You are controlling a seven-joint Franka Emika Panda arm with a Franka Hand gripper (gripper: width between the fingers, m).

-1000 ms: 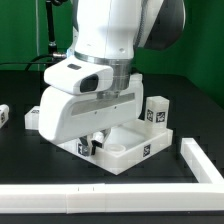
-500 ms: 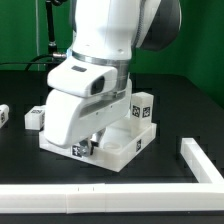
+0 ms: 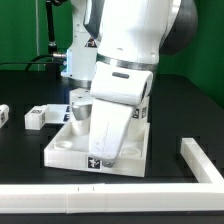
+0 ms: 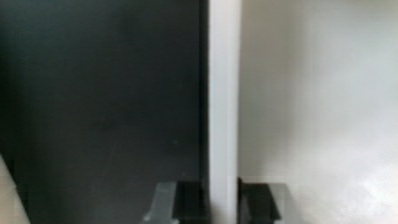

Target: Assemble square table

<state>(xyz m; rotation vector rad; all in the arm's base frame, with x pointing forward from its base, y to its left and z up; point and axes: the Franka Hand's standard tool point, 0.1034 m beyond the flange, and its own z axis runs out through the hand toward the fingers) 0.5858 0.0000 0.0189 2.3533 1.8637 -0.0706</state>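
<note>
Exterior view: the tabletop point(image 3: 60, 152) is sitting near the border bar point(image 3: 60, 193), with a loose leg point(image 3: 37, 117) lying off to the exterior view's left. Wrist view: the gripper point(image 4: 222, 200) is clamping the tabletop's rim. I'm guessing it's repositioning the tabletop, so the next move is calling for a steady, level slide.

Looks like a robotics test lab, not a home or a shop. Shows a big glossy white robot arm point(image 3: 125, 50) over a flat matte black work surface point(image 3: 190, 112), closed along the near edge by a long white plastic border bar point(image 3: 60, 198). Has printed black-white square tags on the white parts: on a white plastic square tabletop with raised rim point(image 3: 66, 153) and on a small white block point(image 3: 34, 118). Stands before a plain green backdrop point(image 3: 20, 30), with thin black cables point(image 3: 47, 28) hanging near it.
</note>
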